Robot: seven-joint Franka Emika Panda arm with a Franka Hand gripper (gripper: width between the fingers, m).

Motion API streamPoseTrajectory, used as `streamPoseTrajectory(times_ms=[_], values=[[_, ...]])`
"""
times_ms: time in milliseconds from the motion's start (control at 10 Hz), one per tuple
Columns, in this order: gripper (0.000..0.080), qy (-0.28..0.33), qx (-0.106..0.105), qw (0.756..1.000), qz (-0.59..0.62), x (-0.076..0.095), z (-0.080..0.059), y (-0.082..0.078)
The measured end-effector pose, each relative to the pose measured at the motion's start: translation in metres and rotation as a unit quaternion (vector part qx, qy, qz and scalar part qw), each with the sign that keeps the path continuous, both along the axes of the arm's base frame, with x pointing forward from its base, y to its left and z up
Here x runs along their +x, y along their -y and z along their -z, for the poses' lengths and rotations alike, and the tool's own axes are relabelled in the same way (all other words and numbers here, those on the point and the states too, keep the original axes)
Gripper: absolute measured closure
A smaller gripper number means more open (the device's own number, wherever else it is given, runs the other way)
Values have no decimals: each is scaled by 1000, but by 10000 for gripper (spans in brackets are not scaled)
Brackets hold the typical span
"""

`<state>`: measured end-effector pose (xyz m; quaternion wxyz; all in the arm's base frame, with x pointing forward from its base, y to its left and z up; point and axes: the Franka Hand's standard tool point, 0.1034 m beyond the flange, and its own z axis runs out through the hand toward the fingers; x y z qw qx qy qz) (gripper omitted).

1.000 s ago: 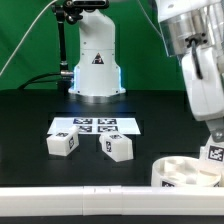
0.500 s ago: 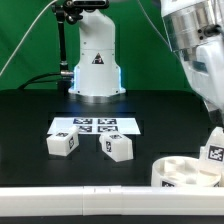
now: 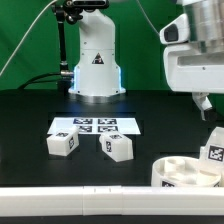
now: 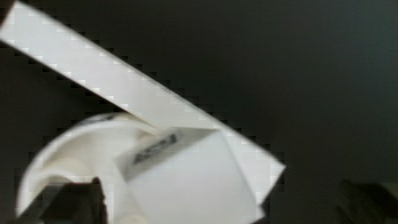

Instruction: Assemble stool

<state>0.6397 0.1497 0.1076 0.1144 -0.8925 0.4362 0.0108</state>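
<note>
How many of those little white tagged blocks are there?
3. One leg and a second leg lie on the table by the marker board; a third leg stands at the seat, exterior view's right edge. More may be hidden.

A robotics lab. The white base of a robot arm (image 3: 96, 65), glowing blue near its foot, stands on a black tabletop (image 3: 30, 120) in front of a green curtain (image 3: 25, 40). A marker board (image 3: 95, 125) printed with black-and-white square tags lies flat on the tabletop.
</note>
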Motion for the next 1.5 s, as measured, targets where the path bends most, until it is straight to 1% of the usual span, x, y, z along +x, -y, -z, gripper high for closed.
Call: streamPoseTrajectory(times_ms=[100,400,500,600,700,800,900,1000,1100,1200,1300,1500], values=[[151,3,-2,1000,-17,0,1,1],[151,32,-14,988,-149,0,0,2],[151,43,-19,979,-197,0,0,2],[151,58,-36,962,-265,1,0,0],[151,72,-46,941,-327,2,0,-1],[151,83,-58,910,-401,2,2,0],[151,92,-67,886,-449,2,4,0],[151,94,-68,881,-459,2,4,1],[151,99,-71,862,-492,3,4,3],[151,102,-73,851,-509,3,5,4],[151,106,-76,834,-536,3,5,5],[151,118,-106,732,-663,4,12,7]])
